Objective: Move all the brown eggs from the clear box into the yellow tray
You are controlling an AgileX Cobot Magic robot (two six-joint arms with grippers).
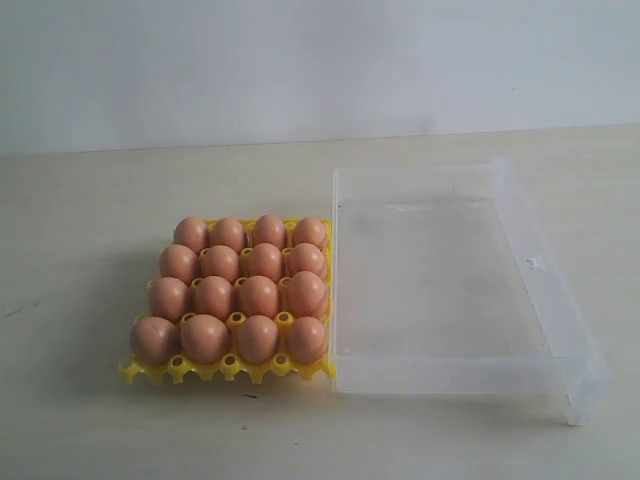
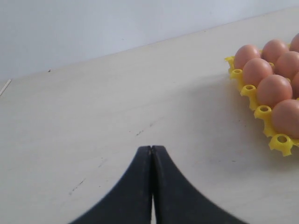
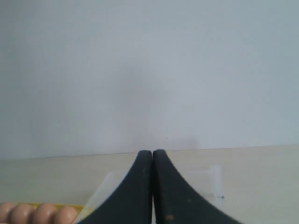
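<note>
Several brown eggs (image 1: 236, 292) fill the cups of the yellow tray (image 1: 225, 369) at the table's centre left. Right beside it stands the clear box (image 1: 520, 375), with no egg inside. Neither arm shows in the exterior view. In the left wrist view my left gripper (image 2: 152, 148) is shut on nothing above bare table, with the yellow tray (image 2: 280, 141) and its brown eggs (image 2: 274, 90) off to one side. My right gripper (image 3: 152, 152) is shut and holds nothing; past it lie the clear box (image 3: 215, 173) and a row of brown eggs (image 3: 39, 213).
The table (image 1: 100, 430) is pale wood with a few dark scuffs. A plain white wall (image 1: 300, 60) rises behind it. A small latch tab (image 1: 536, 263) sits on the box's right wall.
</note>
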